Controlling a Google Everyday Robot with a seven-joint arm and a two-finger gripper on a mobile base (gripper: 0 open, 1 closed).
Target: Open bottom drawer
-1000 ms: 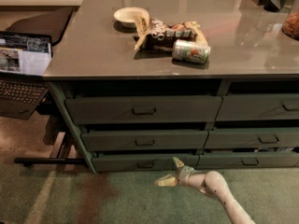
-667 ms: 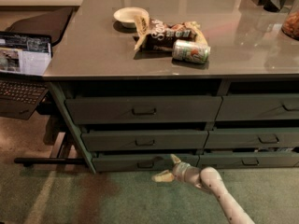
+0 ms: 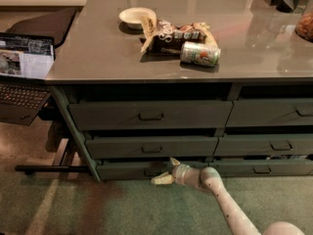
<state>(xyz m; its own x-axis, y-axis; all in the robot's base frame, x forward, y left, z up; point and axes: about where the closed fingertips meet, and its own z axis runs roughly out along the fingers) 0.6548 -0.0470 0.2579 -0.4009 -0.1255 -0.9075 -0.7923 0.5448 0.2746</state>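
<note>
Task state at the bottom drawer of the left-hand stack, the slimmest green front, lying lowest and just above the carpet. The gripper is low at this front, just right of the drawer's small dark handle, with its jaws apart: one finger points up toward the drawer's top edge and the other reaches left toward the handle. Whether either finger touches the handle cannot be told in this dim corner. The front looks roughly in line with the stack, so the drawer appears shut or barely started. By this judgement the approach is done, while the grasp or hook on the handle and the whole outward pull are left. No drawer shows its inside, since only a dark gap is visible over each front. High above the bottom drawer, on the grey counter, stand the other containers: a pale bowl whose contents are not visible, a crumpled snack bag beside it, and a drink can lying on its side.
</note>
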